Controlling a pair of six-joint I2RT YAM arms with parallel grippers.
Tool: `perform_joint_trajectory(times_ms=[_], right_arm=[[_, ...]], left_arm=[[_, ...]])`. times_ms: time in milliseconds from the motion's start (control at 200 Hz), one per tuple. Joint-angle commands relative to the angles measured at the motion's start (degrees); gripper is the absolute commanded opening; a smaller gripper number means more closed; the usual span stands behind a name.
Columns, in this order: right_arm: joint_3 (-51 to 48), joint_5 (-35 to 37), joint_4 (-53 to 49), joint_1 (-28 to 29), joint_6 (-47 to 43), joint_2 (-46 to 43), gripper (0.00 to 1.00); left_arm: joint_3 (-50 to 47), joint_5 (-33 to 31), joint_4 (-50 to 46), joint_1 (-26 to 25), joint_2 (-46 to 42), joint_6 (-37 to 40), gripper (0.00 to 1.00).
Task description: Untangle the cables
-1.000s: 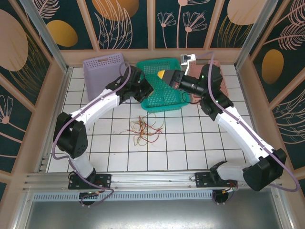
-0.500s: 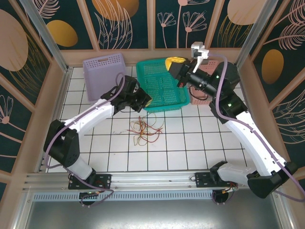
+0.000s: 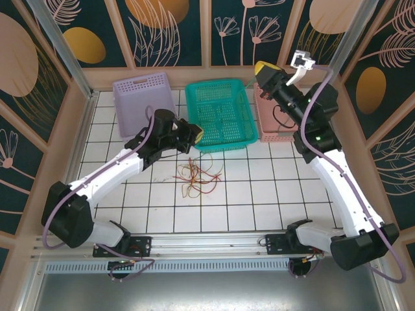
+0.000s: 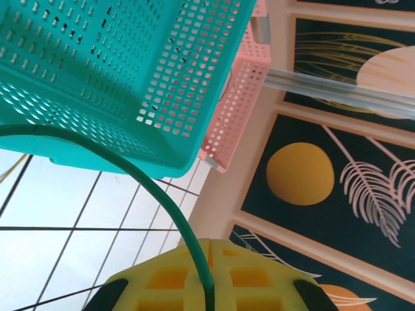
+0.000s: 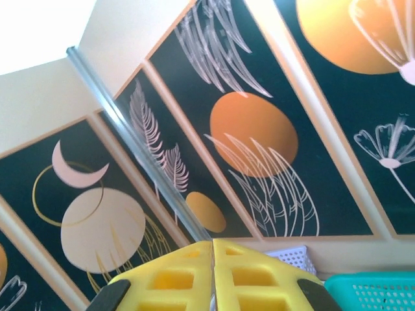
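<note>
The cables (image 3: pixel 198 175) lie in a loose red, yellow, brown and tan tangle on the white tiles, in front of the teal basket. My left gripper (image 3: pixel 196 134) hovers just behind the tangle at the teal basket's front left corner. In the left wrist view its yellow pads (image 4: pixel 175 278) are shut on a green cable (image 4: pixel 130 170), which arcs up and away to the left. My right gripper (image 3: pixel 262 69) is raised high near the back wall, above the pink basket. Its yellow pads (image 5: pixel 168 278) are shut on a thin green cable.
Three baskets line the back: a lilac basket (image 3: pixel 139 97) at left, a teal basket (image 3: pixel 220 116) in the middle, and a pink basket (image 3: pixel 275 126) at right. Patterned walls and aluminium posts enclose the table on three sides.
My left arm has drawn back from the teal basket toward the near left. My right arm has swung up and to the right, from over the teal basket toward the back wall.
</note>
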Motion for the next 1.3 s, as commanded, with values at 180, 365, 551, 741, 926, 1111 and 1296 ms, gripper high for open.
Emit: perform_joint_trajectory(times_ms=[180,365,551,741,926,1111,1296], right_arm=[[-1.3,3.3,1.1,-3.4,15.3,-8.1,0.00],[-5.8,6.1,-20.6,-4.0,18.5,-16.0,0.41],[4.6,14.9,-41.5,-4.0,5.8,-16.8,0.64],[18.1,21.9,-48.8,-4.0,-7.8,-12.6,0.66],[23.0,21.6,-47.0,-4.0,-12.1,-10.1,0.67],[20.1,-6.7,-42.8,-4.0,-9.8,-3.3,0.65],[10.9,-32.5,-38.9,-2.1,-10.8,5.8,0.58]], left_arm=[[3.4,-9.8,-10.8,0.7,-0.7,-0.8,0.00],[19.6,-16.5,-20.8,0.7,5.1,12.4,0.00],[33.8,-22.4,-28.1,0.7,11.1,30.4,0.00],[42.9,-23.4,-30.5,0.7,15.7,44.7,0.00],[44.0,-29.7,-28.9,0.7,16.7,56.4,0.00],[38.2,-20.8,-16.3,0.7,13.3,65.6,0.00],[40.5,-0.7,-11.0,0.7,15.5,67.7,0.00]])
